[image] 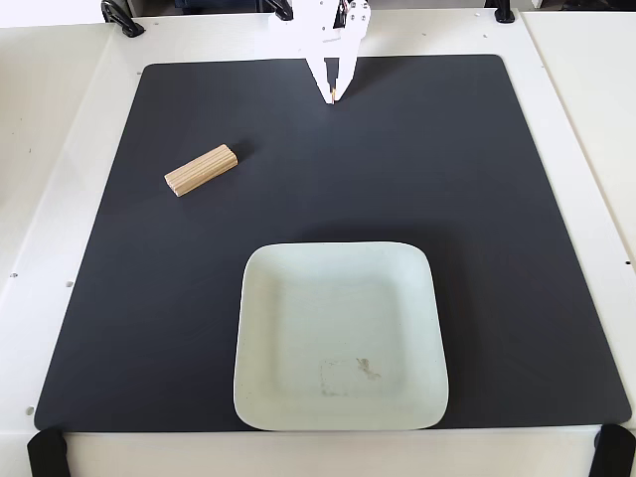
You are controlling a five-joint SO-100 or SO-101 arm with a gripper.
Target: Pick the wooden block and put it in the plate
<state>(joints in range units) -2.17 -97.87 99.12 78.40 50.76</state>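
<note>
The wooden block, pale tan with grain lines, lies at a slant on the black mat in the left half of the fixed view. The plate, pale mint-white and rounded-square with a faint smudge mark, sits at the front centre and holds nothing. My white gripper hangs at the far centre of the mat, fingers together and pointing down, empty. It is well to the right of and beyond the block.
The black mat covers most of the white table. Black clamps sit at the table's far edge and front corners.
</note>
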